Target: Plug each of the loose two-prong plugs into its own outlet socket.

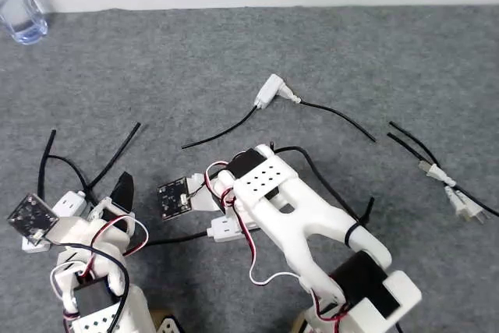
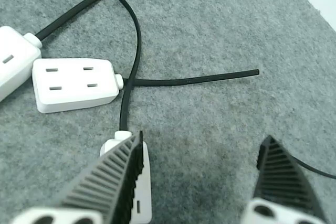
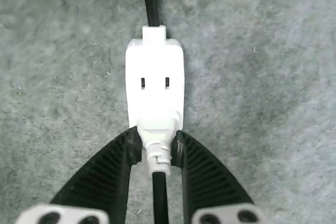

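My right gripper [image 3: 156, 148] is shut on a white two-prong plug [image 3: 156, 132] that sits over the near end of a white outlet socket [image 3: 155, 85], whose face shows two slots. In the high view this socket [image 1: 226, 229] lies under the right arm at the table's middle. My left gripper [image 2: 197, 182] stands open over the carpet, one finger [image 2: 118, 174] above a white socket [image 2: 140, 198]. A four-slot white socket [image 2: 73, 85] lies just beyond it. A loose plug [image 1: 464, 204] on a black cord lies at the far right.
A joined white plug and socket [image 1: 273, 91] with black cords sits at the back middle. Black cords [image 1: 86, 169] cross near the left arm. A clear bottle [image 1: 19, 9] stands at the back left corner. Grey carpet covers the table.
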